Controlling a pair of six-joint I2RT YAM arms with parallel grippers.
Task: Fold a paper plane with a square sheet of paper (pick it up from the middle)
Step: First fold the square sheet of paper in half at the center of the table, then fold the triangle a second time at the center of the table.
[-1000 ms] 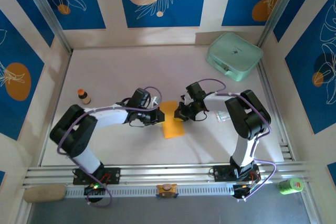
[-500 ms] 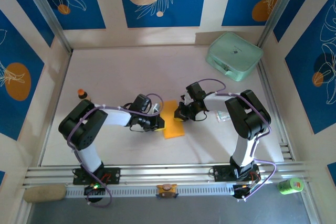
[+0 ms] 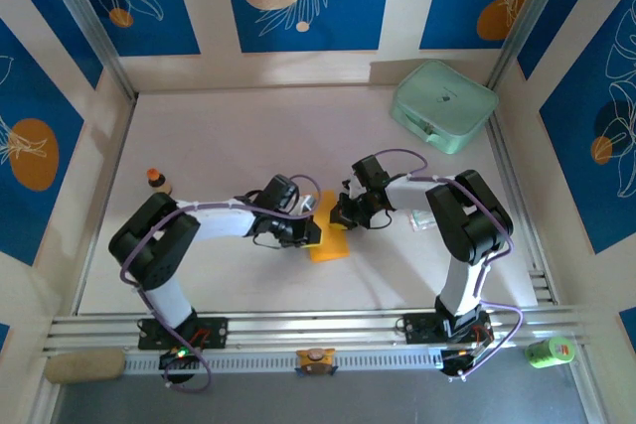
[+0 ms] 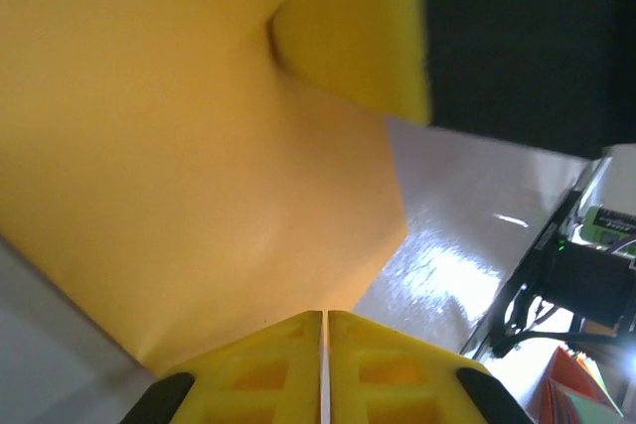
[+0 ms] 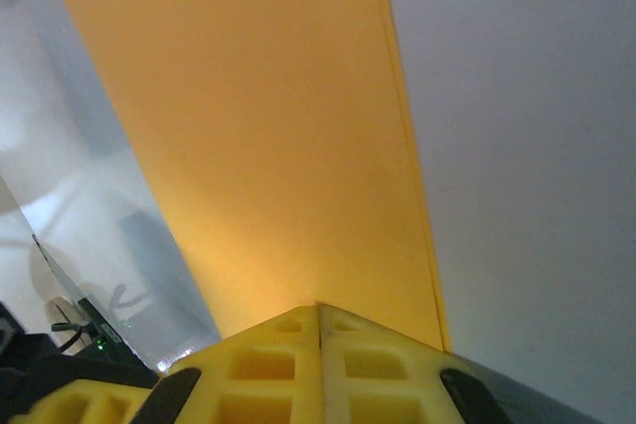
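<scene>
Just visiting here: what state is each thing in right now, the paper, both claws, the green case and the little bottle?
square sheet of paper: folded, lying flat.
left gripper: shut, tips at the paper.
right gripper: shut, tips on the paper.
mint-green case: closed.
small bottle: upright, capped.

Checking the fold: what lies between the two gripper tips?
The orange-yellow paper lies between the left gripper and the right gripper, seen in the top view.

The white table [image 3: 199, 126] carries an orange-yellow paper [image 3: 329, 248], with a mint-green case [image 3: 443, 106] well beyond it to the right and a small orange-capped bottle [image 3: 157, 181] well to its left.
</scene>
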